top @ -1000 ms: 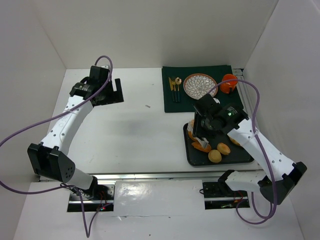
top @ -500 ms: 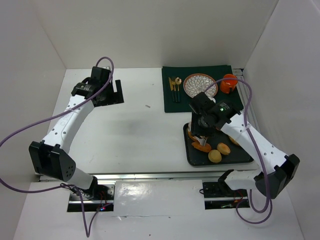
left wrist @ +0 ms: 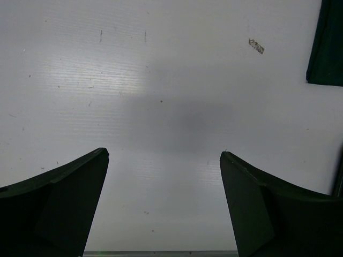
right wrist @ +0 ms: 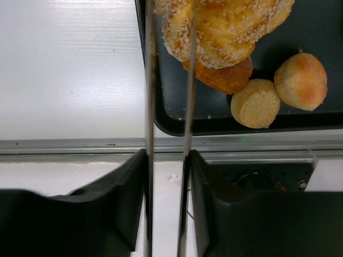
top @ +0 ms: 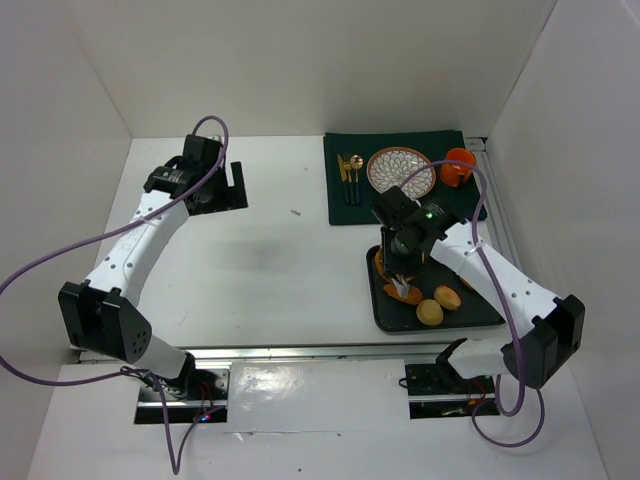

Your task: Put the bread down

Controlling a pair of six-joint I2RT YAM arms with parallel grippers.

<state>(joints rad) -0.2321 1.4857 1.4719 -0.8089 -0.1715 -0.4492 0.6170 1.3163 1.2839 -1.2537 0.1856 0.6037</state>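
Hanging over the left end of the black tray [right wrist: 225, 127], the right end effector [right wrist: 169, 21] is showing only a narrow gap between its two thin metal fingers [right wrist: 150, 80]. The bread [right wrist: 225, 27], golden and seed-crusted, is lying at the tray's left end, close against the left rim, and is resting on a brown roll [right wrist: 228, 79]. Its left edge is showing in the gap while the right finger is crossing in front of the crust; I cannot tell whether the fingers are pinching it. Two small buns [right wrist: 255, 103] are sitting just right of the roll, by the tray's near rim. The tray is sitting at the near right of the tabletop [left wrist: 161, 80]. The left end effector [left wrist: 163, 203] is hovering over the far left of the tabletop, fingers spread wide, holding nothing.
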